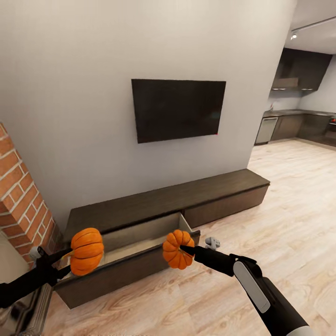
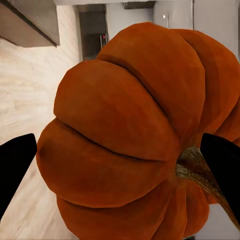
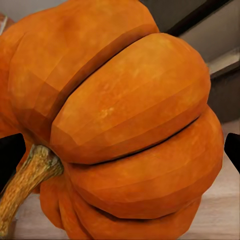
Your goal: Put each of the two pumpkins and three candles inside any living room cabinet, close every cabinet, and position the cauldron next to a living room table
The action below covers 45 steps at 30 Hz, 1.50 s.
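The long dark-brown cabinet point(image 1: 200, 189) runs along the wall under the TV, with its left drawer point(image 1: 140, 242) pulled open and pale inside. My left gripper point(image 1: 70, 261) is shut on one orange pumpkin point(image 1: 87, 251) point(image 2: 130, 135), held over the drawer's left front corner. My right gripper point(image 1: 183, 249) is shut on the other pumpkin point(image 1: 177, 248) point(image 3: 120, 125), held at the drawer's right front corner. In each wrist view the black fingertips point(image 2: 220, 160) point(image 3: 10, 155) flank the ribbed fruit. The candles and the cauldron are out of view.
A black TV point(image 1: 178, 108) hangs on the grey wall. A brick column point(image 1: 21, 196) stands at the left. A small grey part of my right gripper shows against the wood floor by the drawer. The dark kitchen point(image 1: 298, 107) lies far right, across open floor.
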### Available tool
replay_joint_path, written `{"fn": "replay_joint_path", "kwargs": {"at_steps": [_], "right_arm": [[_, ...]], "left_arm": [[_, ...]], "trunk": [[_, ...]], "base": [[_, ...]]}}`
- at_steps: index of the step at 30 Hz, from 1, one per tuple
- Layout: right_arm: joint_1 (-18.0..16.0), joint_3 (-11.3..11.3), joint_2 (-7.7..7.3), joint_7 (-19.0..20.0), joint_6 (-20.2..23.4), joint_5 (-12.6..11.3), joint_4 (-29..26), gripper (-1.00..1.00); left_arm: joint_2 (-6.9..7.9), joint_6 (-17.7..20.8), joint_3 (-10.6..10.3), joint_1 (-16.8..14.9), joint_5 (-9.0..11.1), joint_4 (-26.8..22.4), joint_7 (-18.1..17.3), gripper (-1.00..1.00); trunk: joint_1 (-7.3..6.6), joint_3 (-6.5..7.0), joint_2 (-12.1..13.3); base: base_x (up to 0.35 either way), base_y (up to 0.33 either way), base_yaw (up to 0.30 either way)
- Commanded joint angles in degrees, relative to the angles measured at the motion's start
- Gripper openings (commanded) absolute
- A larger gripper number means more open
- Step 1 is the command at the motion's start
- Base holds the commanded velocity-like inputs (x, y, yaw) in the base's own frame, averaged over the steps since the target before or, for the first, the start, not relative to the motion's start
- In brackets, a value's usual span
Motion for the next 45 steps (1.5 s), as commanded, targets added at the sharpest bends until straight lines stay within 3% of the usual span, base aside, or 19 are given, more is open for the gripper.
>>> {"fn": "replay_joint_path", "kwargs": {"at_steps": [1, 27, 45], "right_arm": [[-0.03, 0.03, -0.04, 0.04, 0.22, -0.58, -0.07, -1.00], [-0.03, 0.03, -0.14, 0.14, 0.22, -0.63, 0.02, -1.00], [-0.03, 0.03, -0.33, 0.48, 0.24, -0.67, -0.24, -1.00]], "left_arm": [[0.06, 0.64, -0.27, -0.12, 0.58, 0.05, -0.22, -1.00], [-0.03, 0.64, -0.28, -0.12, 0.60, 0.05, -0.20, -1.00], [-0.03, 0.64, -0.27, -0.12, 0.57, -0.08, -0.16, -1.00]], "trunk": [[-0.22, 0.13, 0.37], [-5.93, 4.79, 10.80], [-5.93, 4.79, 10.80]], "base": [[0.000, 0.000, 0.275], [0.000, 0.000, 0.275], [0.093, -0.096, 0.053]]}}
